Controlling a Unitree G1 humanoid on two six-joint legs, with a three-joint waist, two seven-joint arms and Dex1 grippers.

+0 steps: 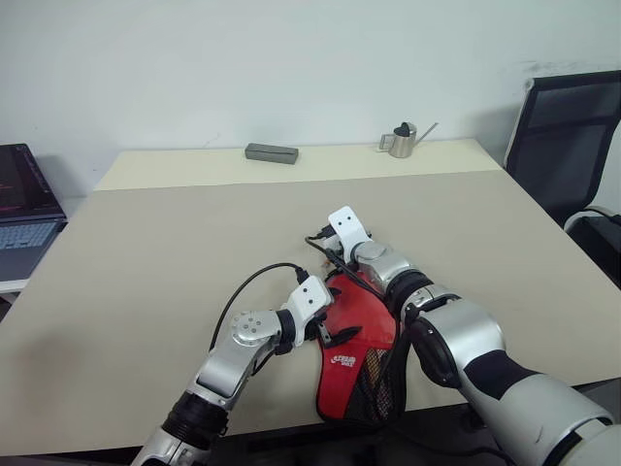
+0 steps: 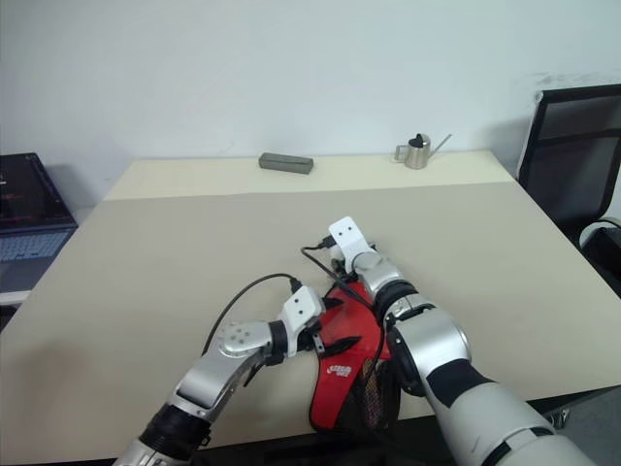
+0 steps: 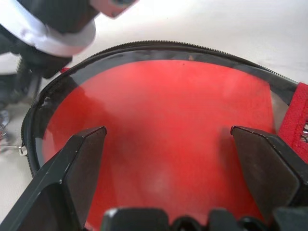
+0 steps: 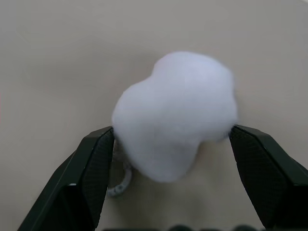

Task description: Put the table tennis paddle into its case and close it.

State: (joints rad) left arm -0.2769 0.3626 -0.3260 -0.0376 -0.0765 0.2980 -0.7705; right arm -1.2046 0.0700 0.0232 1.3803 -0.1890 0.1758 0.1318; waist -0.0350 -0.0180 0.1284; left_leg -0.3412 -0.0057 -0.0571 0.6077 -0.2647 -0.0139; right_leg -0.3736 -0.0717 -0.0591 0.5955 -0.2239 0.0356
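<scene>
The case, red with a white logo and a black mesh pocket, lies at the table's near edge between my arms. My left gripper stands open close over a smooth red face ringed by the case's black zip rim. That face looks like the table tennis paddle's rubber, and its handle is hidden. My right gripper is at the case's far end, open. The white fluffy charm lies on the table between its fingertips.
A grey block and a small metal watering can stand at the table's far edge. A laptop sits to the left and a black chair to the right. Black cables loop over the table by my wrists.
</scene>
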